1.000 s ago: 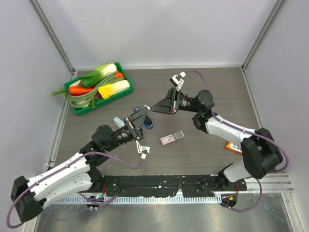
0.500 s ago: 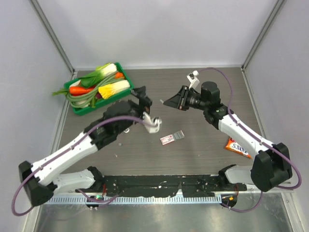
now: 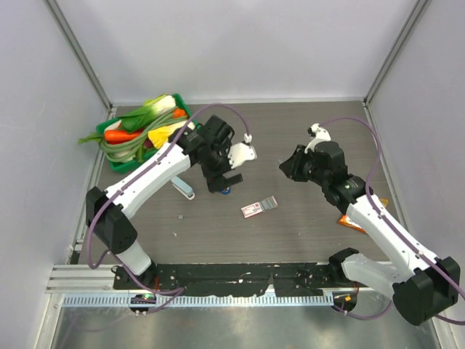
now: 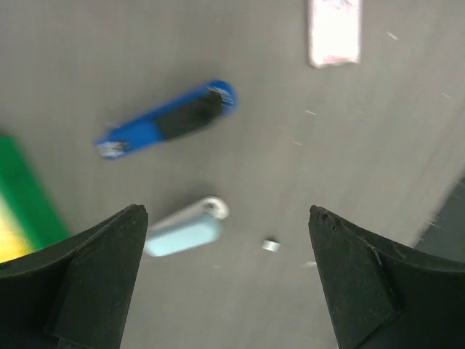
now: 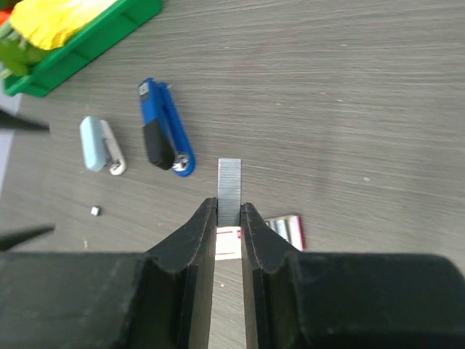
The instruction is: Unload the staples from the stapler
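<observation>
My right gripper (image 5: 229, 207) is shut on the staples (image 5: 229, 180), a short silvery-grey strip standing out past its fingertips, held above the table. In the top view this gripper (image 3: 285, 166) hangs right of centre. The blue and black stapler (image 5: 163, 138) lies flat on the table, with a pale blue stapler (image 5: 98, 144) to its left. My left gripper (image 4: 227, 212) hovers open and empty over both staplers (image 4: 167, 120). In the top view the left gripper (image 3: 224, 180) covers most of the blue stapler.
A flat red, white and grey packet (image 3: 259, 207) lies mid-table. A tiny silvery bit (image 4: 270, 245) rests near the pale blue stapler (image 3: 183, 188). A green tray (image 3: 116, 163) of vegetables stands at the back left. An orange packet (image 3: 352, 220) lies right.
My left gripper opened and let go of the blue stapler, which now lies on the table; the left gripper turned and came lower. The right arm drew back to the right with the strip.
</observation>
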`<state>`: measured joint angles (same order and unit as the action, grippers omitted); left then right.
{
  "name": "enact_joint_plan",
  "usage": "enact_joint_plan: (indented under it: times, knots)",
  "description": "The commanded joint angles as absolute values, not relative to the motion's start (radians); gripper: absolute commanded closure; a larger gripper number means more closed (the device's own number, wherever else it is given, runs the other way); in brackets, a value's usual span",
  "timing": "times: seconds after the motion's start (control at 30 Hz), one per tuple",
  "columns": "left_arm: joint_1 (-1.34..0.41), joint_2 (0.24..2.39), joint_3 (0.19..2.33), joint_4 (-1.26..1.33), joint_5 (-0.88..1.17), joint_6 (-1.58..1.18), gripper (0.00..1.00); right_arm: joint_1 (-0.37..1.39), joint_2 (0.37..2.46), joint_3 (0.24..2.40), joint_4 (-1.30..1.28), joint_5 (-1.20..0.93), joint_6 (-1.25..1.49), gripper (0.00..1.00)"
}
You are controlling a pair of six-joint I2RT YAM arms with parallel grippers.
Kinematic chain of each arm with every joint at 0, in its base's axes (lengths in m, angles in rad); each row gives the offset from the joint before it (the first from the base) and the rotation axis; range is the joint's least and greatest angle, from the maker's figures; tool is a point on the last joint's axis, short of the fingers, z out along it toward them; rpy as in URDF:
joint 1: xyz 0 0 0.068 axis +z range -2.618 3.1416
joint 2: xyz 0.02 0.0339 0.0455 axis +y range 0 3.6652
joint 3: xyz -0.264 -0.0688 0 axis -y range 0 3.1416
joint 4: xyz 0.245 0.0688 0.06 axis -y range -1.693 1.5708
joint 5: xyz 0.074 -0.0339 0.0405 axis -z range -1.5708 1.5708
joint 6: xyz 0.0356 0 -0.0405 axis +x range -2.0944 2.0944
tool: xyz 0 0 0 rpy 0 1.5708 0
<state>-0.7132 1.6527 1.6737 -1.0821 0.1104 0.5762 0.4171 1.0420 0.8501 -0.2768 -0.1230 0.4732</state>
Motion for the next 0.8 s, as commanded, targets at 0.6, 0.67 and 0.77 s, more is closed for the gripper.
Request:
enact_joint_plan:
  times: [0.6, 0.67, 0.77]
  knots:
    - [-0.848, 1.824, 1.382, -0.588, 0.295, 0.281, 0.0, 0.413, 0.903, 0.75, -0.39, 0.048, 0.439, 0.98]
    - [-0.859, 1.844, 1.388, -0.563, 0.293, 0.27, 0.0, 0.413, 0.894, 0.739, -0.387, 0.052, 0.44, 0.98]
    - [-0.874, 1.878, 1.396, -0.531, 0.288, 0.255, 0.0, 0.411, 0.881, 0.727, -0.387, 0.055, 0.437, 0.98]
